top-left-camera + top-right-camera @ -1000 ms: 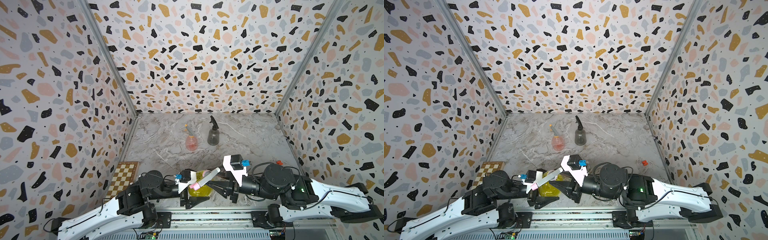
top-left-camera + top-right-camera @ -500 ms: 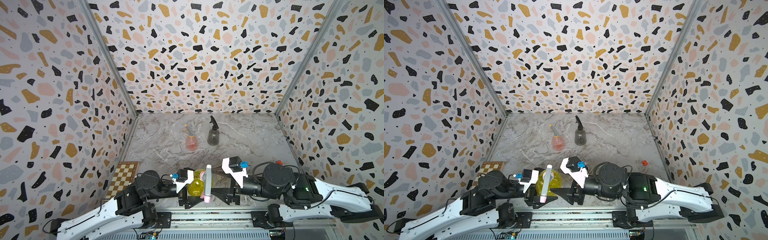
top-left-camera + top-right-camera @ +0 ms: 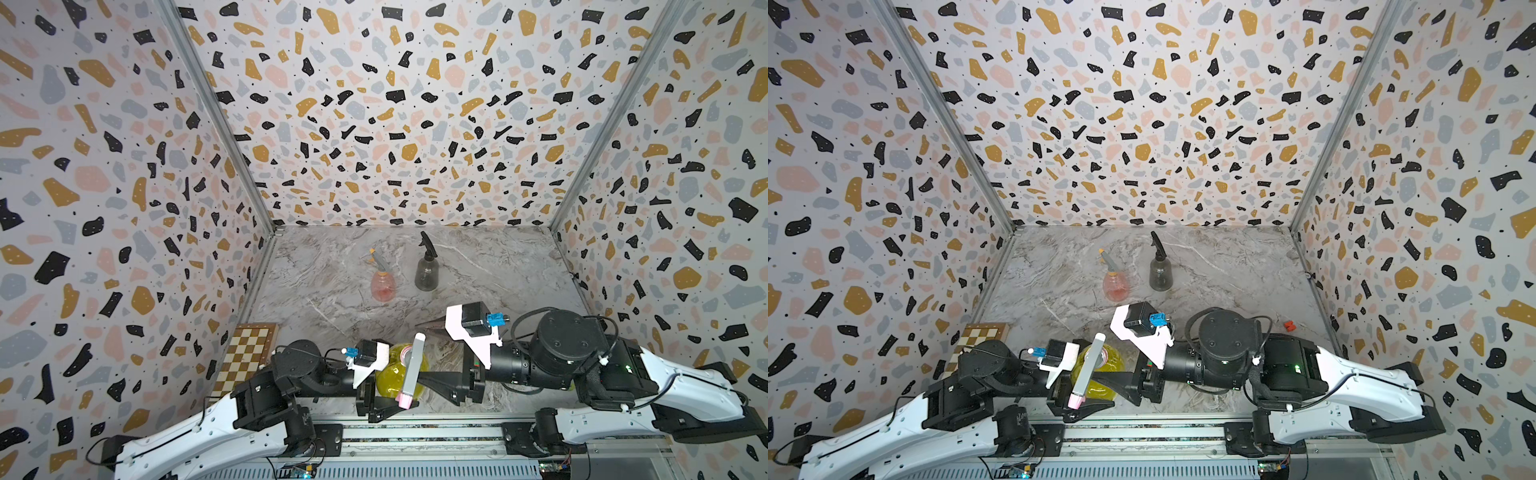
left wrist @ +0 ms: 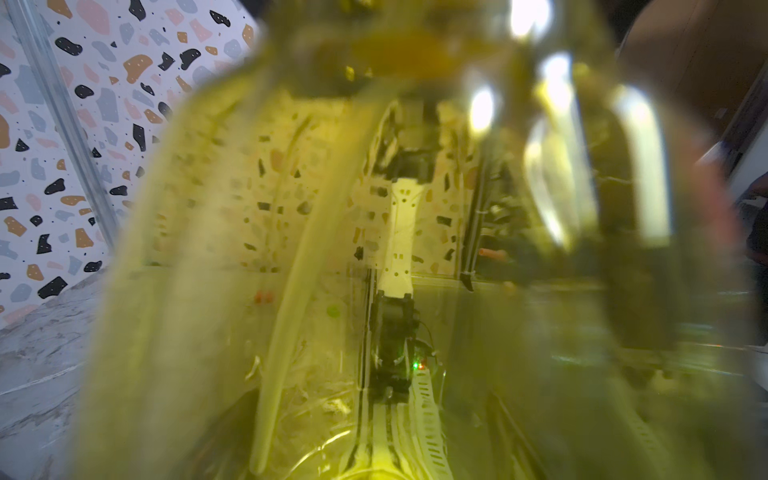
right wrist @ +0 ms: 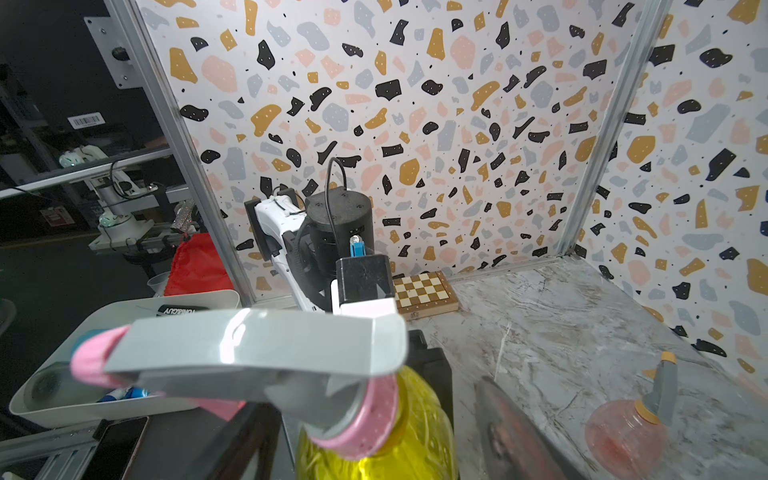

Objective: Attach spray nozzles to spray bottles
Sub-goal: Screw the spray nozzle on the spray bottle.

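Moved since a second ago: the grey-and-pink nozzle (image 3: 410,370) has swung from a slant, so its pink tip now points back toward the arm bases. The right gripper (image 3: 430,353) has let go of it and spread its jaws.
Left gripper (image 3: 384,392): clenched on the yellow bottle (image 3: 388,376), as before. The bottle's body fills the left wrist view.
Right gripper now: released and holding nothing. In the right wrist view its fingers stand either side of the pink collar (image 5: 365,419) without touching it.
Third nozzle: the pink collar sits down over the neck of the yellow bottle. The dip tube (image 4: 282,291) runs down inside the bottle. Whether the thread is fully tight cannot be told.
Pink bottle (image 3: 383,286): upright, well beyond both grippers. The grey-and-orange nozzle (image 3: 379,262) is fitted on it.
Smoky grey bottle (image 3: 427,276): just beside the pink bottle and equally far from the grippers. The black nozzle (image 3: 428,245) is fitted on it.
Done, as judged: all three nozzles appear to be on their bottles.
Left, as judged: little. Perhaps a last tightening of the pink collar, then the left gripper letting go of the yellow bottle. Its base is still held up off the table (image 3: 498,282).
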Robot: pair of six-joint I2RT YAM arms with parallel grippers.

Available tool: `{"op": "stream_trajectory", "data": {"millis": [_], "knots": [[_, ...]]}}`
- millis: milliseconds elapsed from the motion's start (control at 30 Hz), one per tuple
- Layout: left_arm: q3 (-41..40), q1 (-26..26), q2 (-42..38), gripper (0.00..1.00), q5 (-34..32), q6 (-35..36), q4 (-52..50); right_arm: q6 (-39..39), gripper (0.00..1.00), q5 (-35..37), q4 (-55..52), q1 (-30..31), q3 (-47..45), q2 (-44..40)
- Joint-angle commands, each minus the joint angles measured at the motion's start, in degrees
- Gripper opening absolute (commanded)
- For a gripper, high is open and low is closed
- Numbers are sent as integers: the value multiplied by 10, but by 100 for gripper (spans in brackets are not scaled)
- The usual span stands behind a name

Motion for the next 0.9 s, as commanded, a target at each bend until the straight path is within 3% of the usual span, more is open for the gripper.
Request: {"op": "stream_trajectory", "data": {"millis": [0, 200, 533, 867], "knots": [[14, 4, 4, 0, 26, -9, 33, -18, 76, 14, -16, 2, 27, 3], [17, 4, 8, 0, 38, -12, 27, -25, 76, 3, -19, -1, 44, 8], [13, 4, 10, 0, 43, -18, 31, -28, 68, -3, -29, -4, 62, 13], [21, 4, 16, 0, 43, -17, 28, -29, 45, -10, -43, -8, 73, 19]]}}
